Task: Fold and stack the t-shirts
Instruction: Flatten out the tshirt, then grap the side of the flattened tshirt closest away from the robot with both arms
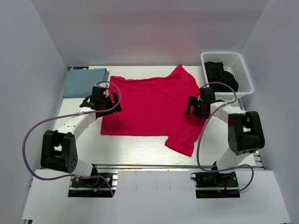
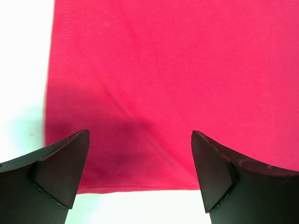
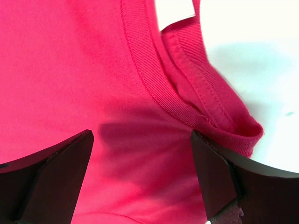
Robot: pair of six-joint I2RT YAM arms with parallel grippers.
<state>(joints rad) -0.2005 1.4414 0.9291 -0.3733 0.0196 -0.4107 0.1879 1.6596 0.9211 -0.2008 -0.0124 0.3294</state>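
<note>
I am looking down the left gripper (image 2: pixel 140 140), whose jaws are standing wide apart and gripping nothing, with a corner of the crimson t-shirt (image 1: pixel 149 105) lying flat under them and its hem (image 2: pixel 135 189) running up the left side of the view, past the left finger. The right gripper (image 3: pixel 140 140) is likewise spread with nothing between its fingers, and it is low over the ribbed collar (image 3: pixel 154 79), which is bunching into a fold toward the right finger. The left gripper is well clear of the cloth, but I cannot tell whether the right one is touching it. From the top camera, the crimson t-shirt is lying spread sideways in the middle of the white table (image 1: pixel 135 151), hem toward the left arm, collar toward the right arm, one sleeve pointing to the far side and one to the near edge. The pale blue-grey t-shirt (image 1: pixel 84 81) is sitting folded at the far left corner, just beside the red one. A white lattice basket (image 1: pixel 244 70) at the far right is holding dark clothing (image 1: pixel 222 74).
</note>
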